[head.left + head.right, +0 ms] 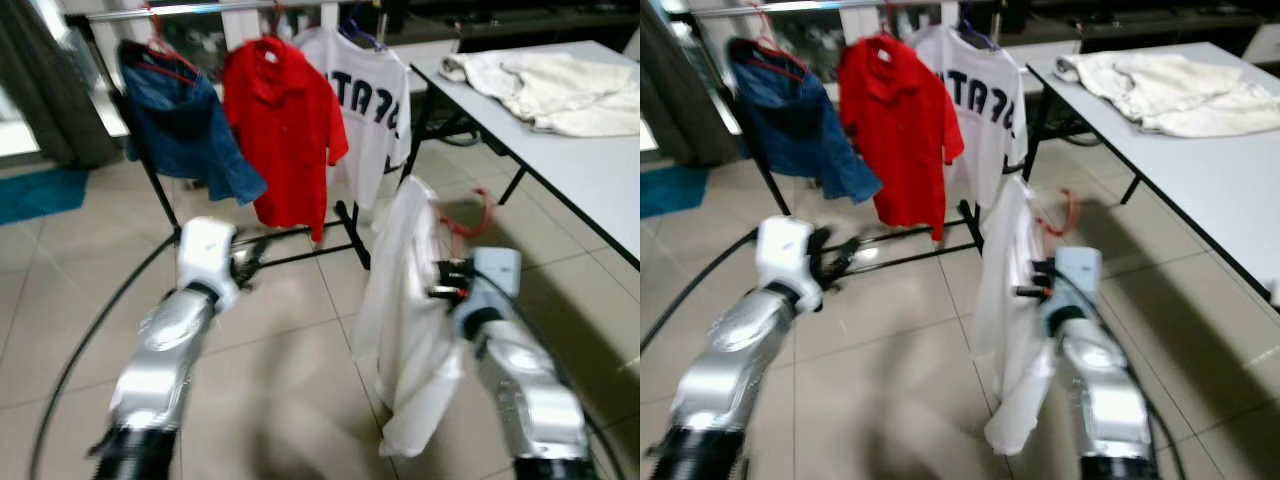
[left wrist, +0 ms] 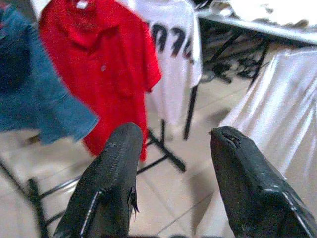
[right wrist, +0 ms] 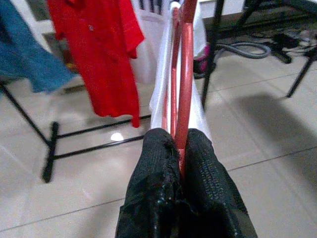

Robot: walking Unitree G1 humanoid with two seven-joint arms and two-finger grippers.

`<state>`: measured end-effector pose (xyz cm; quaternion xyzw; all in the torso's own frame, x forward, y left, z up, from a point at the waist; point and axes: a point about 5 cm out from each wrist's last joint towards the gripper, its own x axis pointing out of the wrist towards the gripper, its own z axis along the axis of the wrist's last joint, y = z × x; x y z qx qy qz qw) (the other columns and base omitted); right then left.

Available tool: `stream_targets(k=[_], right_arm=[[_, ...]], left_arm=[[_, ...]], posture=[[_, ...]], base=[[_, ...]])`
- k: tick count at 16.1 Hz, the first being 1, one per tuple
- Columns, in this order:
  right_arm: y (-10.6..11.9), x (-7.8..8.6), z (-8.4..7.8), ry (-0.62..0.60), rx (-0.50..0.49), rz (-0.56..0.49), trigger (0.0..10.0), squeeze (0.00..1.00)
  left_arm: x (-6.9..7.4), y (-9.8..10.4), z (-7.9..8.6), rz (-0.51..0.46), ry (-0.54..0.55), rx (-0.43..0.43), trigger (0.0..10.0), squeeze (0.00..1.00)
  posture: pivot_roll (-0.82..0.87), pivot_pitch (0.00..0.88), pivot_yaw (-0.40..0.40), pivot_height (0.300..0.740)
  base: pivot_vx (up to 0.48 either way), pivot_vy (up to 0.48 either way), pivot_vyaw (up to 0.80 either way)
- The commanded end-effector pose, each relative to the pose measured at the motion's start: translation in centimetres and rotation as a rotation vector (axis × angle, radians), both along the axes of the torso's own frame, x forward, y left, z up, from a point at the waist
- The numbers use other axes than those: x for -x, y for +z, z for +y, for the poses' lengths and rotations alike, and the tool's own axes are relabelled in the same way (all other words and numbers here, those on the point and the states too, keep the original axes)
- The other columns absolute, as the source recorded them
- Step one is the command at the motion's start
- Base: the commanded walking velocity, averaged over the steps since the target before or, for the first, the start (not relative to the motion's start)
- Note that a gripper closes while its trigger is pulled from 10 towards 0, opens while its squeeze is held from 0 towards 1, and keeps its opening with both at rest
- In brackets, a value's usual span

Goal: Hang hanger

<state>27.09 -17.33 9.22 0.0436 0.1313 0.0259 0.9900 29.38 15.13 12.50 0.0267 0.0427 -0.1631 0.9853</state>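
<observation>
My right gripper [image 1: 436,280] is shut on a red hanger [image 3: 184,59] that carries a white garment [image 1: 405,320] hanging down to just above the floor; the red hook [image 1: 483,215] curls up behind it. In the right wrist view both fingers [image 3: 158,163] pinch the hanger's red bar. My left gripper [image 1: 258,252] is open and holds nothing, out to the left of the garment. Ahead stands a clothes rack [image 1: 200,10] with a denim shirt [image 1: 185,125], a red shirt [image 1: 285,130] and a white printed T-shirt [image 1: 365,105] on hangers.
A white table [image 1: 590,170] with a crumpled cream garment [image 1: 555,90] runs along the right. The rack's black base bars [image 1: 300,255] lie on the tiled floor, and a black cable [image 1: 90,330] curves across the left. A teal mat [image 1: 40,195] is far left.
</observation>
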Motion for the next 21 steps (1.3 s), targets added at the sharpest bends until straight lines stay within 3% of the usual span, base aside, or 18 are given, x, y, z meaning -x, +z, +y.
stream_targets(k=[1, 21], right_arm=[[1.0, -0.4, 0.6, 0.017, -0.018, -0.041, 10.0, 0.0], [1.0, -1.6, 0.9, -0.007, -0.044, -0.039, 10.0, 0.0]], left_arm=[[0.2, -0.6, 1.1, 0.026, 0.037, -0.016, 10.0, 0.0], [-0.1, -0.3, 2.2, 0.024, 0.073, -0.028, 10.0, 0.0]], posture=[[-0.08, 0.0, 0.005, 0.74], [-0.07, 0.0, 0.011, 0.74]], base=[[0.255, 0.0, 0.0], [0.278, 0.0, 0.0]])
